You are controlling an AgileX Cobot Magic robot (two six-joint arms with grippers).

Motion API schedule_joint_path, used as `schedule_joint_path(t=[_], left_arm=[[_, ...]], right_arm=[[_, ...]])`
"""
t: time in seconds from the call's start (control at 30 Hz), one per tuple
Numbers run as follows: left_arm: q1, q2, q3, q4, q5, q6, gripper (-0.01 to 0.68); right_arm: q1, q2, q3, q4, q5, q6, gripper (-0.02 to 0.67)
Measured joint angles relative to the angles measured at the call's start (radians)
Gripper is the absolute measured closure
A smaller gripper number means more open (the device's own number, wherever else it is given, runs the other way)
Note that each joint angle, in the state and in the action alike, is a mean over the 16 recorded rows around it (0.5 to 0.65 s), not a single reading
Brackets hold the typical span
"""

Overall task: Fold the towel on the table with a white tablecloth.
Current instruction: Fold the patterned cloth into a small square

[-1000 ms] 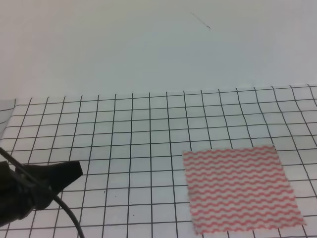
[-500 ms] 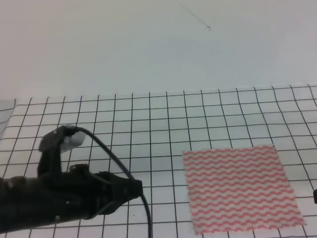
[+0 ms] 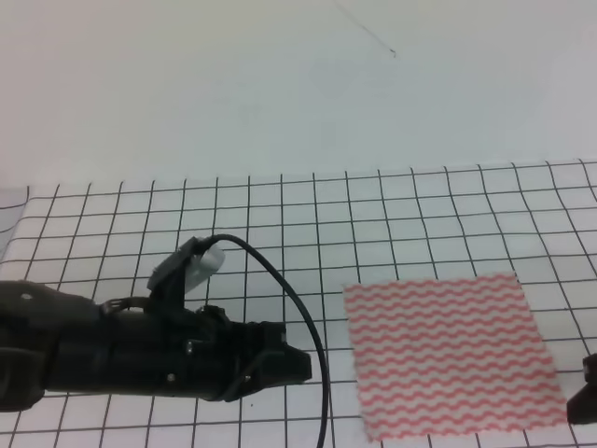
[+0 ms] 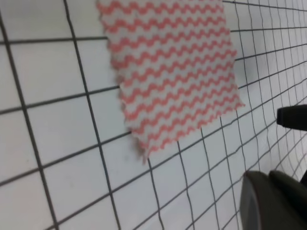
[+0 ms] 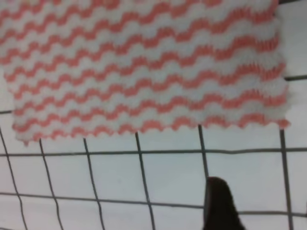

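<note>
Left gripper (image 3: 280, 362) advanced rightward toward the towel (image 3: 448, 353), lying flat lower right; right gripper (image 3: 586, 397) newly peeking at right edge. Finger spread indiscernible on both, nothing held. Risk: snagging the white tablecloth (image 3: 280, 224) along with the hem.

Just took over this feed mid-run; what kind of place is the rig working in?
Probably a lab test bench, not a home. A white tablecloth printed with a thin black square grid covers the table, a blank pale wall stands behind, and only a pink wavy-striped towel lies on it.

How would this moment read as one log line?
towel flat, unfolded | left gripper beside its left edge, not touching | right gripper at frame edge
</note>
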Motion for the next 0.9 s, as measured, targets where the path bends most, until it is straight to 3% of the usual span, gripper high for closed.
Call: schedule_joint_path(t=[0.3,0.63,0.9], left_arm=[[0.000,0.041,-0.002,-0.028,0.030,0.027,0.672],[0.000,0.042,-0.002,-0.036,0.048,0.059,0.672],[0.000,0.042,-0.002,-0.042,0.062,0.068,0.672]], right_arm=[[0.000,0.082,0.017,0.075,-0.087,-0.014,0.251],[0.000,0.181,0.017,0.147,-0.130,-0.077,0.246],[0.000,0.232,0.017,0.294,-0.143,-0.195,0.260]])
